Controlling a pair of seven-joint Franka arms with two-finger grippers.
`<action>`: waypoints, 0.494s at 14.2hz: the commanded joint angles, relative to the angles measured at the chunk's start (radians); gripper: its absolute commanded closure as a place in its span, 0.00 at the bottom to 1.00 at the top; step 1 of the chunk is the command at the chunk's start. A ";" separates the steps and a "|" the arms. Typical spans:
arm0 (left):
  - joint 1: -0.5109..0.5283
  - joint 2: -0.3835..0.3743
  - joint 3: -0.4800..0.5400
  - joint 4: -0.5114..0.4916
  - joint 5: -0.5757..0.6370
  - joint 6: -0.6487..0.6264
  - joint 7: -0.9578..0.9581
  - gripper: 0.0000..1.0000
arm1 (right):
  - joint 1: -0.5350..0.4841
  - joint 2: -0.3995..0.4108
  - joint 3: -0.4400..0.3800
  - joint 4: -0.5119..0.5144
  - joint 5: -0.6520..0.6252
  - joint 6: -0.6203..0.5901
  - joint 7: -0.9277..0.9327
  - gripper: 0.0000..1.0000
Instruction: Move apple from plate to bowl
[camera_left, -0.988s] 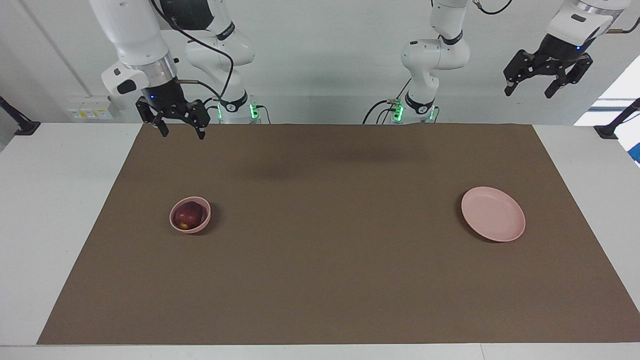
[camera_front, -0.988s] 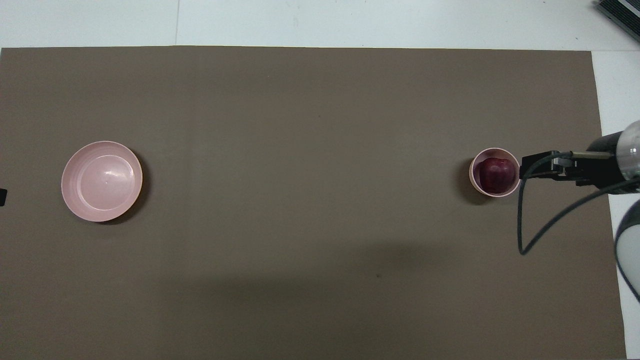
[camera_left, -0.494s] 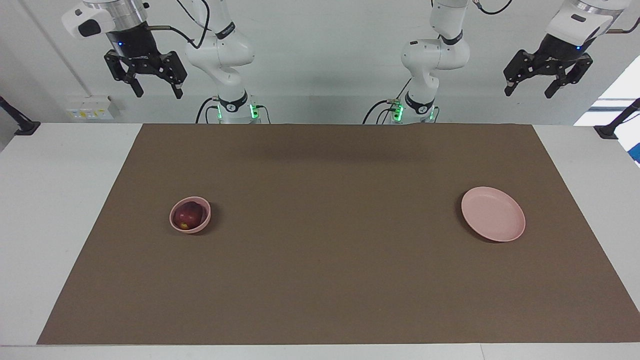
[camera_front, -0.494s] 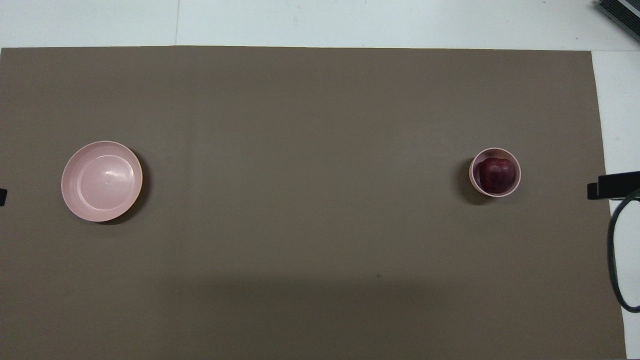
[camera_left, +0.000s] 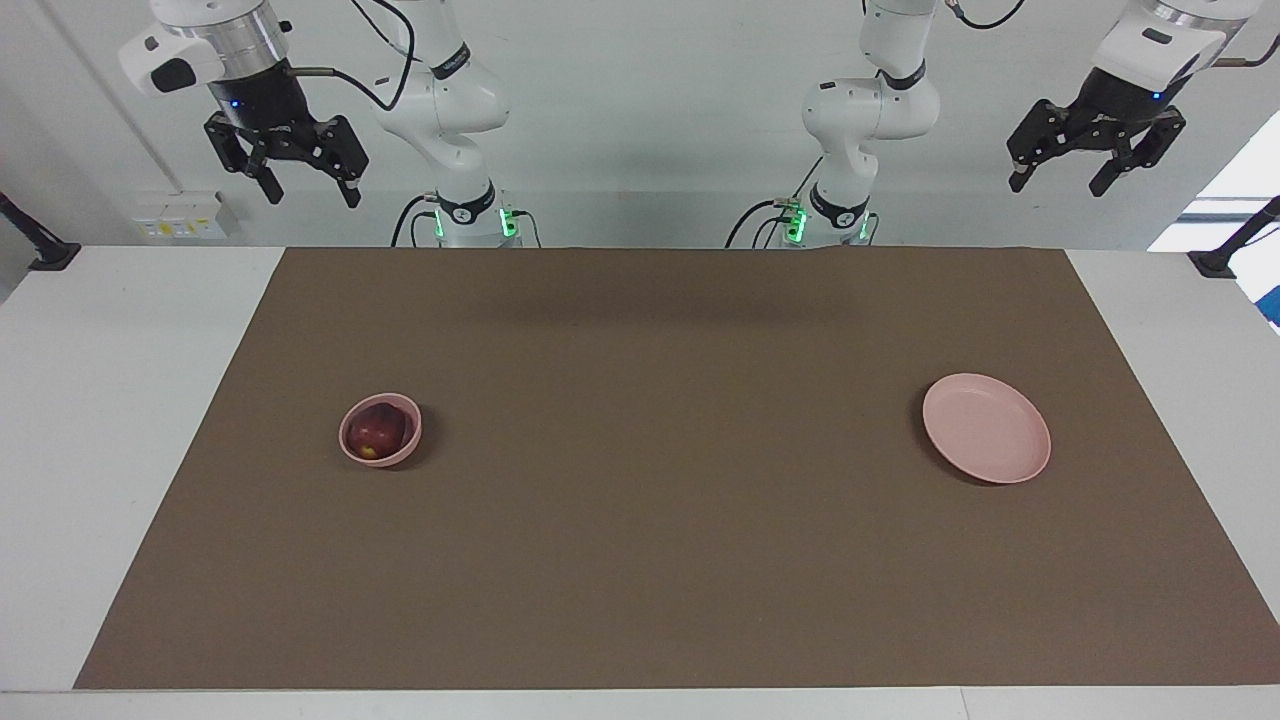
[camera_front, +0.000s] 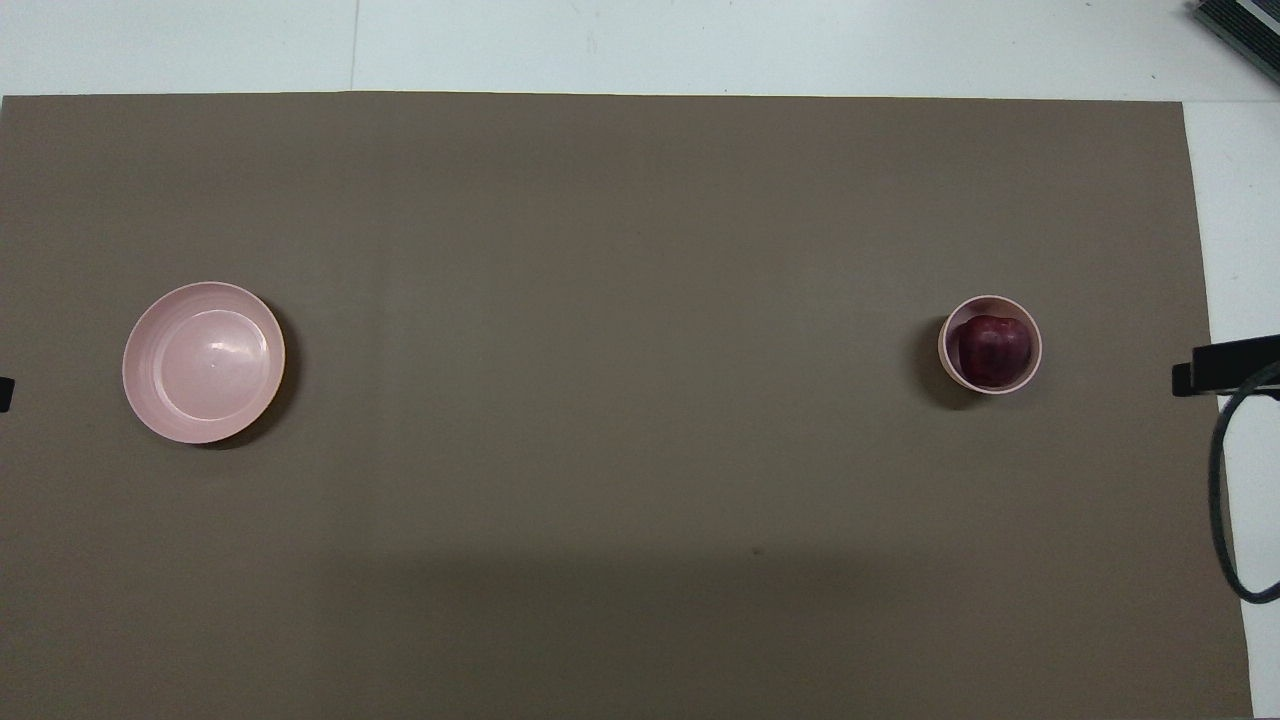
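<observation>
Presently apple (camera_left: 377, 431) in bowl (camera_left: 380, 455), well below raised right gripper (camera_left: 307, 194), jaws apart; plate (camera_left: 986, 441) bare below left gripper (camera_left: 1062, 184), jaws apart, waiting.

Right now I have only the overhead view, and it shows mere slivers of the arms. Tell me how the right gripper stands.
Observer: The right gripper hangs high in the air, jaws open and empty, touching neither the bowl nor anything else.
Operator: Now give me the left one.
Observer: The left gripper hangs just as high at its own end of the table, jaws open, holding nothing; that arm waits.
Operator: Describe the side of the apple that faces away from the robots.
Observer: The apple sits down inside the bowl, and that side shows a yellowish patch low on its dark red skin.
</observation>
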 joint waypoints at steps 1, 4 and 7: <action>0.008 -0.018 -0.004 -0.020 -0.012 -0.001 0.000 0.00 | -0.006 -0.008 0.006 -0.006 -0.053 -0.010 -0.090 0.00; 0.006 -0.018 -0.003 -0.020 -0.011 -0.003 0.002 0.00 | -0.007 -0.008 0.005 -0.007 -0.049 -0.015 -0.089 0.00; 0.006 -0.018 -0.004 -0.020 -0.011 -0.003 0.003 0.00 | -0.007 -0.008 0.003 -0.014 -0.053 -0.015 -0.087 0.00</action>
